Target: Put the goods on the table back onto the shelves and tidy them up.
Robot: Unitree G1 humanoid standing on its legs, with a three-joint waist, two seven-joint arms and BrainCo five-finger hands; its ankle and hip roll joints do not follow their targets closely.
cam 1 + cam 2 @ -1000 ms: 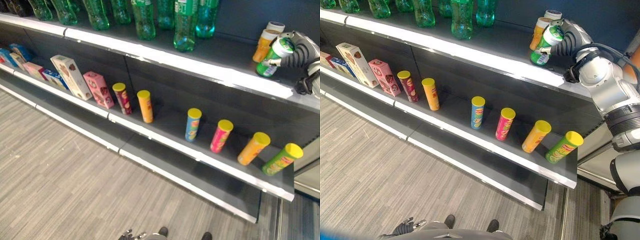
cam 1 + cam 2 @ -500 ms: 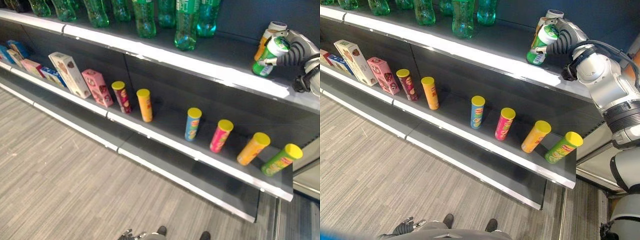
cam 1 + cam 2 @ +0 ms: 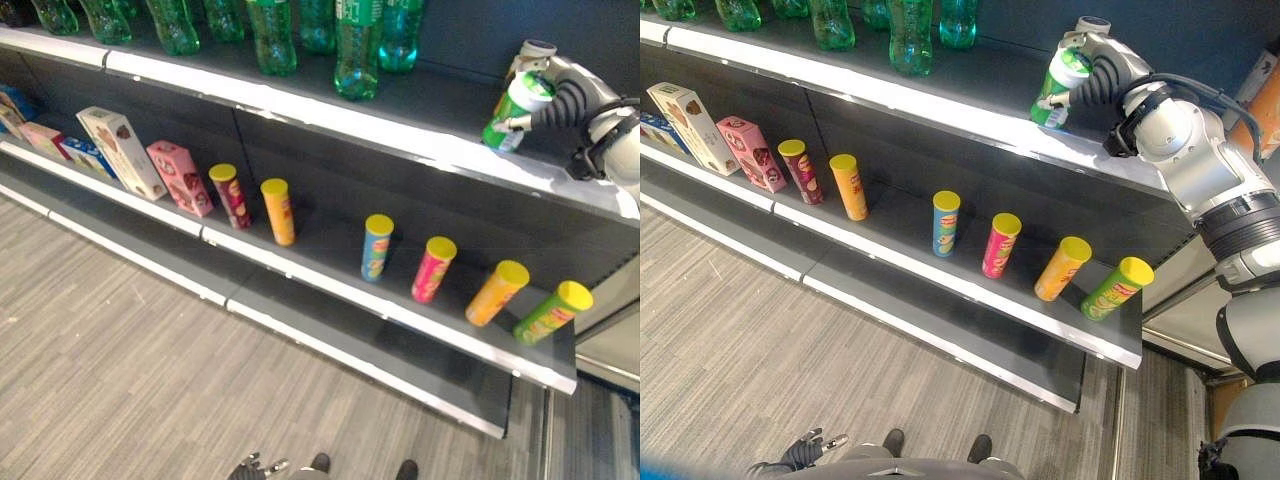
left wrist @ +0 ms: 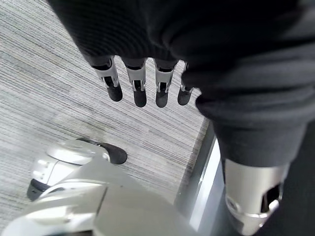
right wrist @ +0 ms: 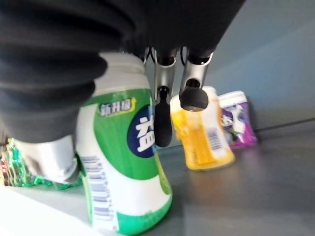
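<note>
Right hand (image 3: pixel 1092 72): fingers curled round green bottle (image 3: pixel 1055 88)
Green bottle: on top shelf (image 3: pixel 420 145), beside orange bottle (image 5: pixel 203 132)
Left hand (image 4: pixel 142 81): fingers straight, relaxed, low over floor (image 4: pixel 59 88)

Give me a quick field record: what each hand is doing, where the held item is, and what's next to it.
right hand: fingers curled round the green bottle
green bottle: on or just above the upper shelf; contact unclear
neighbours: orange bottle, purple-labelled bottle behind it
left hand: low over the floor, fingers straight, holding nothing
middle shelf: yellow-lidded tubes, boxes
</note>
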